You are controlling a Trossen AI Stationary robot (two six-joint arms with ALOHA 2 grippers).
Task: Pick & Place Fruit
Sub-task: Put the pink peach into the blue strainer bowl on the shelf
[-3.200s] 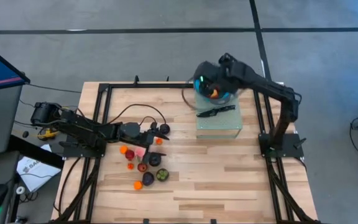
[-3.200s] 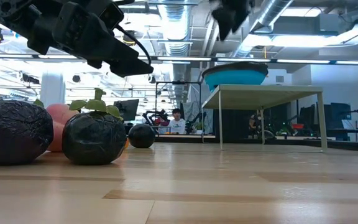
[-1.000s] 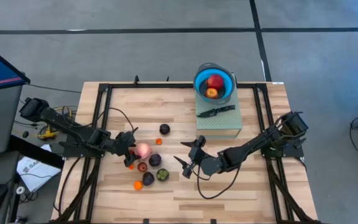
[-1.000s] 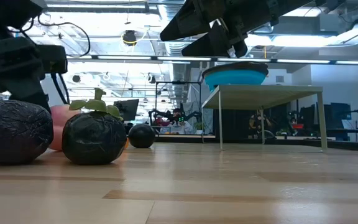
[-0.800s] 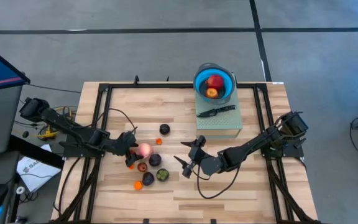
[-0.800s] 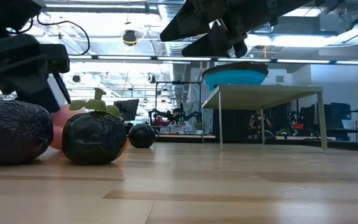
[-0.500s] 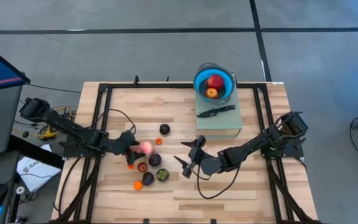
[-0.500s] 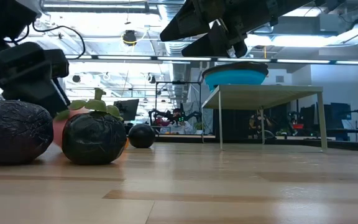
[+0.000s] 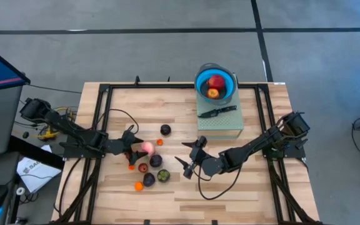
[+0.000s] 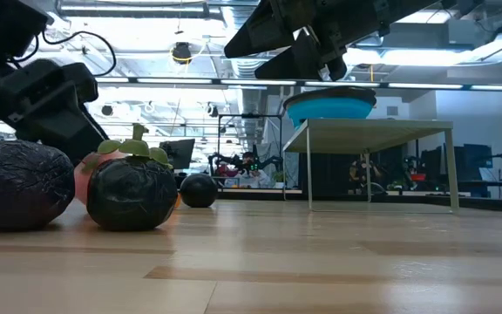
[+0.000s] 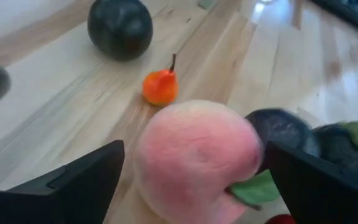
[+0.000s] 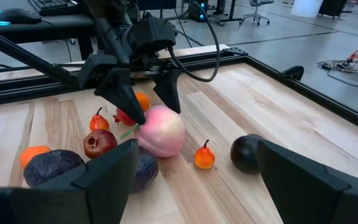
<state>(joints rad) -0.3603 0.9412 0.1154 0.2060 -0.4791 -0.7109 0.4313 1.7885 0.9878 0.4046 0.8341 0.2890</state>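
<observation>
- The left gripper (image 9: 136,145) sits low over the wooden table (image 9: 249,181), at about 9 o'clock from the table's middle, with its fingers spread wide.
- A pink peach (image 9: 146,148) lies between those open fingers; in the left wrist view it (image 11: 197,158) fills the gap, but whether the fingers touch it cannot be told.
- The right wrist view shows the left gripper's fingers (image 12: 124,93) straddling the peach (image 12: 160,138) from above.
- More fruit lies in a loose cluster just at 5 to 6 o'clock of the peach: a dark purple piece (image 9: 156,160), a red one (image 9: 143,167), a green-topped one (image 9: 163,175) and an orange one (image 9: 139,185).
- A small orange fruit with a stem (image 9: 160,142) sits just at 2 o'clock of the peach, and a dark round fruit (image 9: 165,130) lies a little farther that way.
- The right gripper (image 9: 188,162) hovers near the table's middle, at 3 o'clock of the cluster, fingers apart and holding nothing.
- A blue bowl (image 9: 199,84) stands on a pale block (image 9: 227,126) at about 1 o'clock on the table, holding a red fruit (image 9: 216,82) and an orange one (image 9: 213,93).
- A black knife (image 9: 217,111) lies on the block, just at 6 o'clock of the bowl.
</observation>
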